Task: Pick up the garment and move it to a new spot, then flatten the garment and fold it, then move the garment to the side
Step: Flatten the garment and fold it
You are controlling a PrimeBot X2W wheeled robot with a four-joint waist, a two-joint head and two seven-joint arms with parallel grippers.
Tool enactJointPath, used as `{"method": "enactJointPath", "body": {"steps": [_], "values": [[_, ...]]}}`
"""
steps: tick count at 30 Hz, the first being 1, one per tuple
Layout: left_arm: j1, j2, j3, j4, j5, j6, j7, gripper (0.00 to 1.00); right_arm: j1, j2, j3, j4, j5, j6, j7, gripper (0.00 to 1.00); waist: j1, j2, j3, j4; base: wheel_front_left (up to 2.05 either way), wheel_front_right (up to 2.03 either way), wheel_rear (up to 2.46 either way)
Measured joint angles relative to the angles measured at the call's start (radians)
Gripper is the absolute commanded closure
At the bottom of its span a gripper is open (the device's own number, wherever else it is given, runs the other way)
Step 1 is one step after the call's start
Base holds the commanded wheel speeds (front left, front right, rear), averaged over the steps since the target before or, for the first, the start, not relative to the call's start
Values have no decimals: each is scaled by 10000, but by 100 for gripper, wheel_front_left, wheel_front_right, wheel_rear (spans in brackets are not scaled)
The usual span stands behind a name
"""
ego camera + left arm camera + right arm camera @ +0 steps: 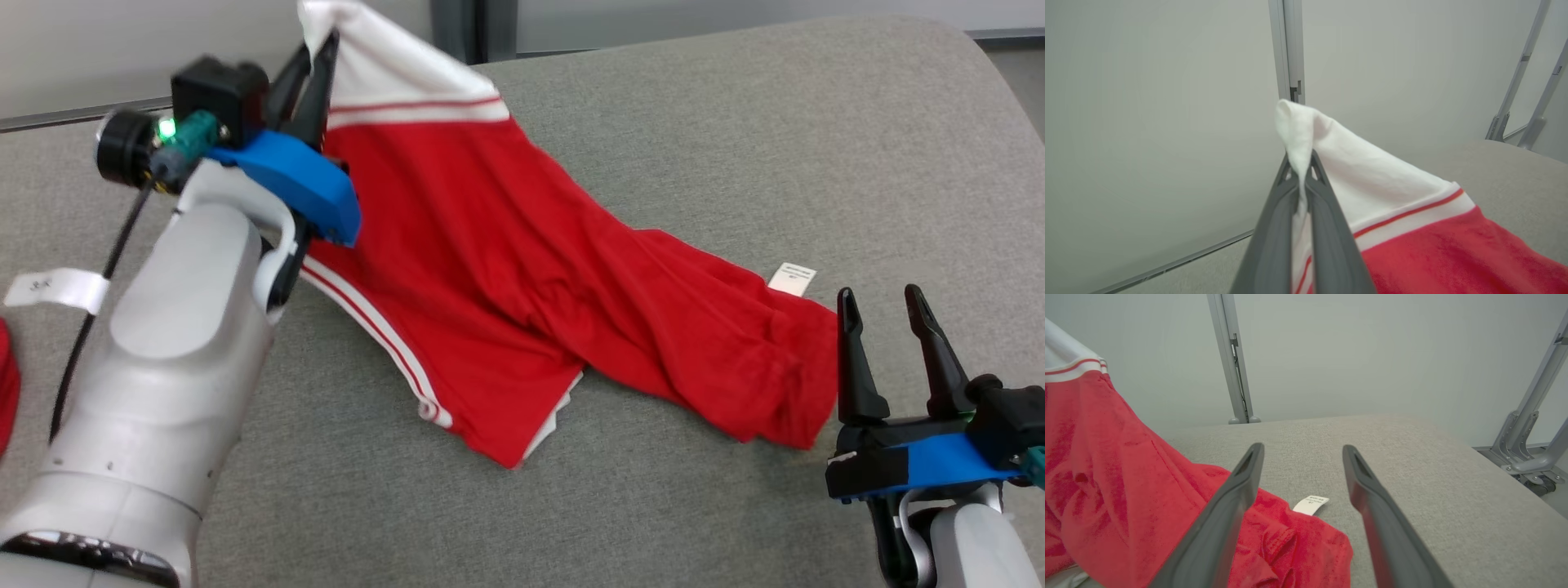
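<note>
1. Head view: the left gripper [320, 46] is clenched on a white corner of the garment [490, 269] and holds it raised. The rest trails across the grey table [735, 122].
2. The right gripper [886, 298] stands released just beside the garment's red end, holding nothing.
3. Risk: the pinch looks small, so the soft knit could slip out under drag. The trailing end may also bunch on the woven, cloth-like tabletop.
4. The fabric is red, limp and creased, with white stripes and a small label [792, 279].
</note>
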Motion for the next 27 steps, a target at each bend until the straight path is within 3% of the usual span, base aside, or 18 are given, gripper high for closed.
{"method": "enactJointPath", "body": {"steps": [8,13,22,27], "values": [[-1660,228,-59,-148,174,0,-105,100,-9,-2,-84,318,169,0,-79,0,-1,0,-28,-312,0,0,0],[-1743,198,-221,-439,178,0,-178,100,-4,-2,-148,399,201,0,-94,0,-1,0,-170,-160,0,0,0],[1068,215,-608,-2010,201,15,-211,100,180,0,-205,383,167,0,-100,0,-2,0,-688,516,0,0,0],[3216,433,-675,-3173,290,244,-211,100,324,0,-295,433,52,0,-100,0,-2,0,-1015,986,0,0,0]]}}
